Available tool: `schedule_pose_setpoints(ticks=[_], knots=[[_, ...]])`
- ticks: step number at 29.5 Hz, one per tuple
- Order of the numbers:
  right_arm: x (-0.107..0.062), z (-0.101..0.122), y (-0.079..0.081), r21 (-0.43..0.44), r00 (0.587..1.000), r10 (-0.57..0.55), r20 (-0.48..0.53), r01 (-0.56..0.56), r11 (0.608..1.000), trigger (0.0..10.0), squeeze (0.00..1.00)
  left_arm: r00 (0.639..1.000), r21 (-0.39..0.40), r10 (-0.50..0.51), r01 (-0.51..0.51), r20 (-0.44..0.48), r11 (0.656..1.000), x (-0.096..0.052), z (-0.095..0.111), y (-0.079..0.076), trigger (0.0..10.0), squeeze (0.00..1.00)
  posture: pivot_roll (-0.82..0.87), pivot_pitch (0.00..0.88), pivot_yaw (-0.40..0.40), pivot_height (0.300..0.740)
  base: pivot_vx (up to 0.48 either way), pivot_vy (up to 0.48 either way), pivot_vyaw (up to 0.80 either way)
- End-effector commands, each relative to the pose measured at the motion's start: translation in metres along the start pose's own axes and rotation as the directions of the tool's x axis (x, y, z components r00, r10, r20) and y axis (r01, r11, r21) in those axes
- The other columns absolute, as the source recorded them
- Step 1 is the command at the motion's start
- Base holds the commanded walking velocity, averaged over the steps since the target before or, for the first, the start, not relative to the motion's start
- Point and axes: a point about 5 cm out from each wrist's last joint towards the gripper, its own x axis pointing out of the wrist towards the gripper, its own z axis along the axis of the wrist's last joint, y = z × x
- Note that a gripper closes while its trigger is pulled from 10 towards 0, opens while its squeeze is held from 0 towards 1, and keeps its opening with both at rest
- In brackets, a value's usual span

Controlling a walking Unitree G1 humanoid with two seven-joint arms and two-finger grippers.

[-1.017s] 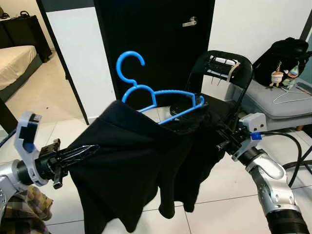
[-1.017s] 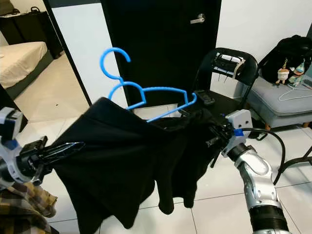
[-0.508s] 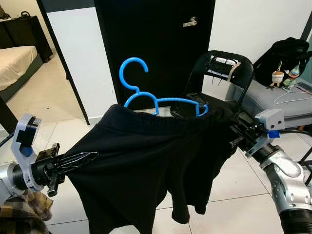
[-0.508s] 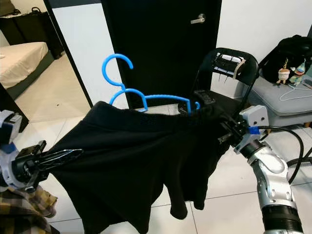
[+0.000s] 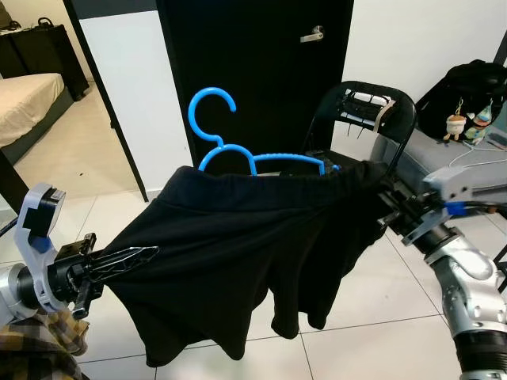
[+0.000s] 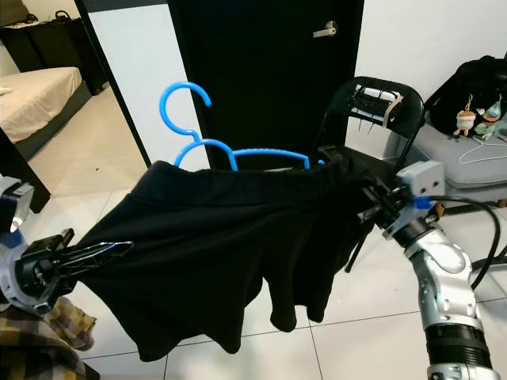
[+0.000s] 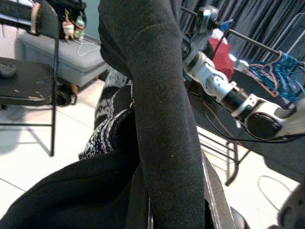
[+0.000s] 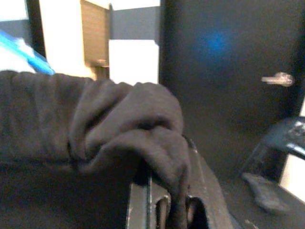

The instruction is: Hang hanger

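While both my left gripper [image 5: 131, 258] and right gripper [image 5: 388, 207] pinch the black shorts [image 5: 245, 245], uneven tension could tip the blue hanger [image 5: 238, 142] out.

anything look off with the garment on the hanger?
Yes. The black garment is stretched between the left gripper and right gripper, hem sagging unevenly. The blue hanger sits mostly behind the waistband, hook and shoulders poking out above, so it looks only partly seated.

Even indoor daylight keeps both head views sharp, while the right wrist view is dim and soft.
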Motion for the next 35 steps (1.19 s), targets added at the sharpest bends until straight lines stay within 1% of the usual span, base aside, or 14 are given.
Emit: schedule_pose_setpoints(ticks=[1,5,7,8,9,10,11,12,14,21,22,29,32,35], knots=[[0.002,0.022,-0.001,0.067,0.993,0.044,0.114,-0.051,0.996,0.0,0.0,0.999,-0.013,-0.028,0.028,-0.039,1.0,-0.003,0.002,-0.005,10.0,0.0,0.0,0.0,0.074,0.74,0.0,0.0,0.0],[-0.002,0.047,0.016,0.155,0.929,0.275,0.248,-0.318,0.935,0.0,0.0,0.996,-0.034,-0.066,0.064,-0.053,0.997,0.0,0.0,-0.007,10.0,0.0,0.0,0.0,0.072,0.74,0.0,0.0,0.0],[-0.002,0.047,0.016,0.155,0.929,0.275,0.248,-0.318,0.935,0.0,0.0,0.996,-0.034,-0.066,0.064,-0.053,0.997,0.0,0.0,-0.007,10.0,0.0,0.0,0.0,0.072,0.74,0.0,0.0,0.0],[-0.005,0.052,0.023,0.167,0.896,0.355,0.267,-0.405,0.899,0.0,0.0,0.996,-0.037,-0.074,0.072,-0.056,0.997,0.0,0.0,-0.007,10.0,0.0,0.0,0.0,0.069,0.74,0.0,0.0,0.0],[-0.005,0.052,0.023,0.167,0.896,0.355,0.267,-0.405,0.899,0.0,0.0,0.996,-0.037,-0.074,0.072,-0.056,0.997,0.0,0.0,-0.007,10.0,0.0,0.0,0.0,0.069,0.74,0.0,0.0,0.0],[-0.01,0.056,0.028,0.18,0.857,0.433,0.279,-0.49,0.853,0.0,0.0,0.995,-0.04,-0.083,0.081,-0.062,0.996,0.001,0.0,-0.008,10.0,0.0,0.0,0.0,0.067,0.74,0.0,0.0,0.0],[-0.01,0.056,0.028,0.18,0.857,0.433,0.279,-0.49,0.853,0.0,0.0,0.995,-0.04,-0.083,0.081,-0.062,0.996,0.001,0.0,-0.008,10.0,0.0,0.0,0.0,0.067,0.74,0.0,0.0,0.0],[-0.015,0.058,0.032,0.193,0.819,0.506,0.271,-0.561,0.805,0.0,0.0,0.993,-0.043,-0.093,0.09,-0.074,0.995,0.0,0.001,-0.008,10.0,0.0,0.0,0.0,0.065,0.74,0.0,0.0,0.0],[-0.02,0.059,0.034,0.21,0.779,0.578,0.243,-0.624,0.753,0.0,0.0,0.99,-0.048,-0.107,0.103,-0.09,0.994,-0.002,0.002,-0.009,10.0,0.0,0.0,0.0,0.063,0.74,0.0,0.0,0.0],[-0.027,0.059,0.029,0.222,0.768,0.605,0.21,-0.64,0.736,0.0,0.0,0.988,-0.041,-0.11,0.106,-0.107,0.994,-0.006,0.006,-0.009,10.0,0.0,0.01,0.0,0.057,0.74,0.0,0.0,0.0],[-0.043,0.063,0.021,0.237,0.779,0.598,0.187,-0.626,0.743,0.0,0.0,0.987,-0.012,-0.097,0.097,-0.125,0.995,-0.013,0.015,-0.009,10.0,0.0,0.01,0.0,0.057,0.74,0.0,0.0,0.0],[-0.062,0.069,0.013,0.247,0.814,0.55,0.188,-0.581,0.775,0.0,0.0,0.982,0.006,-0.122,0.124,-0.147,0.992,-0.018,0.025,-0.013,10.0,0.0,0.0,0.0,0.065,0.74,0.0,0.0,0.0],[-0.065,0.071,0.014,0.247,0.817,0.545,0.19,-0.577,0.779,0.0,0.0,0.967,-0.014,-0.183,0.184,-0.18,0.983,-0.012,0.023,-0.018,10.0,0.0,0.0,0.0,0.073,0.74,0.0,0.0,0.0],[-0.057,0.079,0.02,0.231,0.781,0.584,0.22,-0.624,0.747,0.0,0.0,0.956,-0.033,-0.221,0.219,-0.194,0.975,-0.001,0.015,-0.018,10.0,0.0,-0.01,0.0,0.076,0.74,0.0,0.0,0.0]])
